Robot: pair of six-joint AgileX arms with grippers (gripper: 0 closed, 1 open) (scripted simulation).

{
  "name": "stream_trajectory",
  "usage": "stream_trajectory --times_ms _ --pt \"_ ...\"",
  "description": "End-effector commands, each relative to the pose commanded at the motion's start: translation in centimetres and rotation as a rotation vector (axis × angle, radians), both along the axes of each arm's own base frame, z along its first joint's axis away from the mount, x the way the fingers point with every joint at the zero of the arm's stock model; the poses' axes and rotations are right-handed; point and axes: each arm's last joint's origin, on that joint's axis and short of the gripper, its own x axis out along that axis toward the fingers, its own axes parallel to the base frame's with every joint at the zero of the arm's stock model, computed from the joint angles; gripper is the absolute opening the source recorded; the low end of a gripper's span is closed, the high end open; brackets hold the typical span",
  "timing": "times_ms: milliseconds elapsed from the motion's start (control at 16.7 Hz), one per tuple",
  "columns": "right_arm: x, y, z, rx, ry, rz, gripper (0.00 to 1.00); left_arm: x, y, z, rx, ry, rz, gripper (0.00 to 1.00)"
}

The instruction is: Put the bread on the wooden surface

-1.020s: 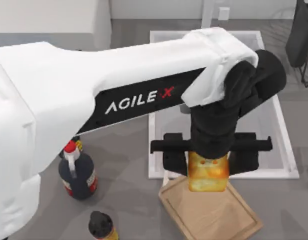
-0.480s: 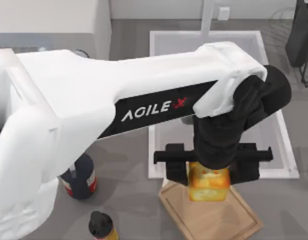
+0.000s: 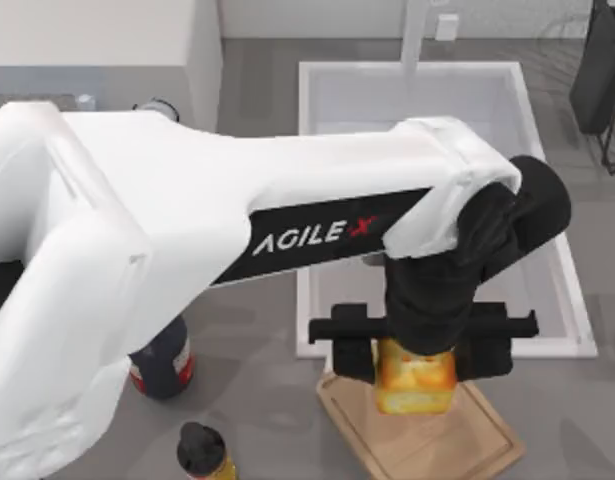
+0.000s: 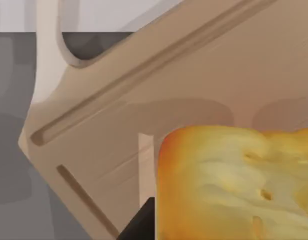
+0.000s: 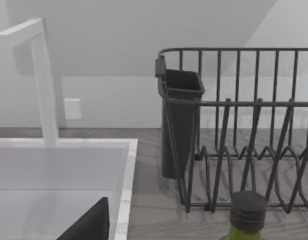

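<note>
Rendered kitchen: a white sink (image 3: 547, 300) with a white faucet (image 5: 43, 80) is set into a grey counter surface (image 3: 257, 330), against a plain white wall (image 5: 118, 50). A dark wire dish rack (image 5: 244, 125) with a cutlery cup (image 5: 180, 120) stands beside the sink. On the surface sit a wooden cutting board (image 3: 437, 440) with bread (image 3: 415, 375) held above it in my gripper, a dark sauce bottle (image 3: 165, 362) with a red-and-white label, a dark-capped bottle (image 3: 200, 452) and a green bottle (image 5: 246, 215).
</note>
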Motion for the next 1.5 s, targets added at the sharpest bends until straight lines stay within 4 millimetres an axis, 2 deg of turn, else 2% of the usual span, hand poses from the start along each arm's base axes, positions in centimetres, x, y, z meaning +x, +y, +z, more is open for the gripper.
stream_trajectory --times_ms 300,480,1260,1500 --pt "0.0 0.0 0.0 0.000 0.000 0.000 1.00 -0.1 0.0 -1.8 0.012 0.005 0.000 0.00" --pt "0.0 0.0 0.0 0.000 0.000 0.000 1.00 -0.1 0.0 -1.8 0.012 0.005 0.000 0.00" --pt "0.0 0.0 0.0 0.000 0.000 0.000 1.00 -0.1 0.0 -1.8 0.012 0.005 0.000 0.98" --pt "0.0 0.0 0.0 0.000 0.000 0.000 1.00 -0.1 0.0 -1.8 0.012 0.005 0.000 1.00"
